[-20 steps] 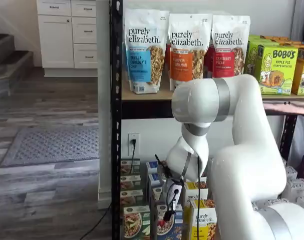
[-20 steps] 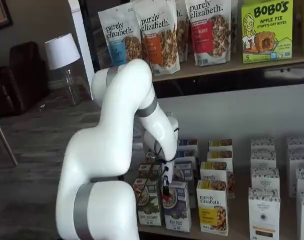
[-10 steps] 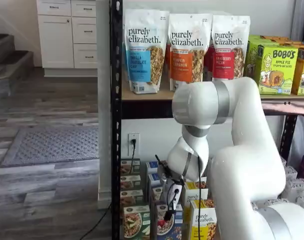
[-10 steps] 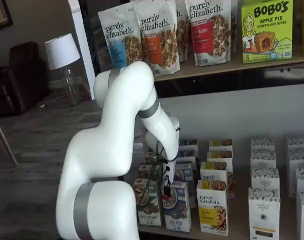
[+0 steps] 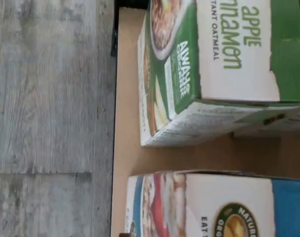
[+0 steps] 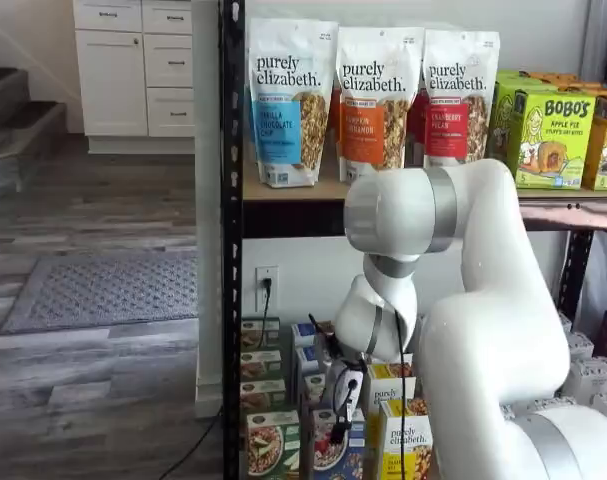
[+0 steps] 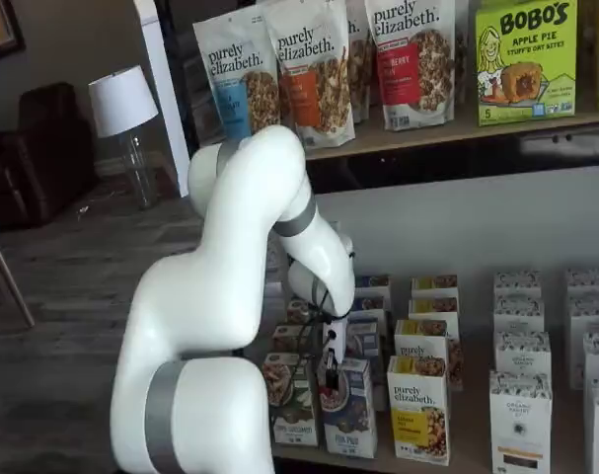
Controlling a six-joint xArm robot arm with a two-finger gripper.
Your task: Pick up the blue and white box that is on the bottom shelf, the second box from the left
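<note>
Little has shifted beyond the arm easing slightly lower, so the gripper point(image 7: 330, 374), jaws spread wide and empty, hovers just above the blue and white box point(image 7: 347, 411) on the bottom shelf's point(image 7: 457, 464) near row, right of the green carton point(image 7: 290, 403), ungrasped.

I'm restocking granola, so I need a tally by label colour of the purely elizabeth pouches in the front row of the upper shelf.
blue-label pouch: 1
orange-label pouch: 1
red-label pouch: 1
Total: 3
</note>
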